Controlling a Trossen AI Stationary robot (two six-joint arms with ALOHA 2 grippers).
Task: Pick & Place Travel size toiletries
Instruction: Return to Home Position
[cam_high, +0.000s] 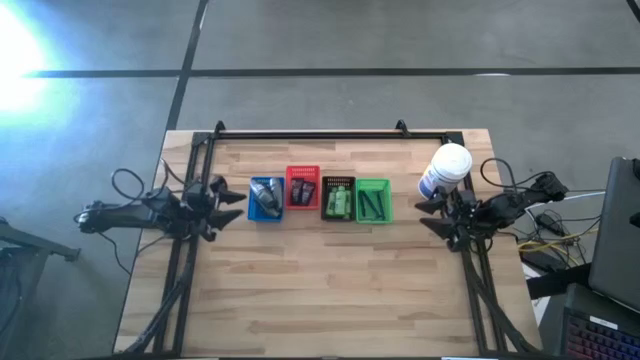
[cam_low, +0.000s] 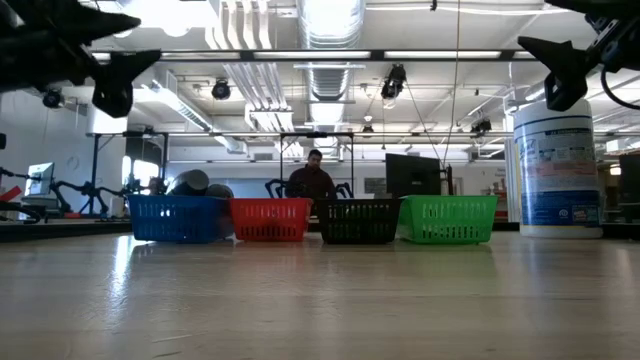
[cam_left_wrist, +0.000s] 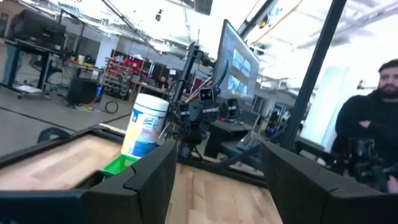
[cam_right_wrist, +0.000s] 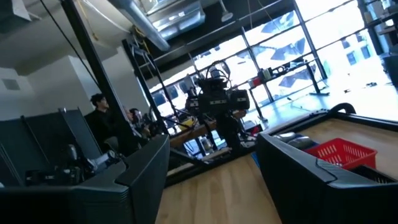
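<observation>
The toiletries lie sorted in a row of four small baskets at the table's middle. Grey tubes (cam_high: 265, 195) are in the blue basket (cam_high: 252, 210), and maroon packets (cam_high: 303, 189) in the red basket (cam_high: 290, 175). Green packets (cam_high: 340, 205) are in the black basket (cam_high: 337, 180), and black sticks (cam_high: 373, 205) in the green basket (cam_high: 373, 183). My left gripper (cam_high: 228, 198) hangs open above the table, left of the blue basket. My right gripper (cam_high: 432, 215) hangs open to the right of the green basket. Both are raised high in the low view, the left gripper (cam_low: 110, 60) and the right gripper (cam_low: 560, 60).
A big white round container with a blue label (cam_high: 445, 170) stands upright by my right gripper, toward the far right corner. A black frame rail (cam_high: 320, 134) runs along the table's far edge. Bare wood (cam_high: 320, 290) fills the near half. People sit beyond the table.
</observation>
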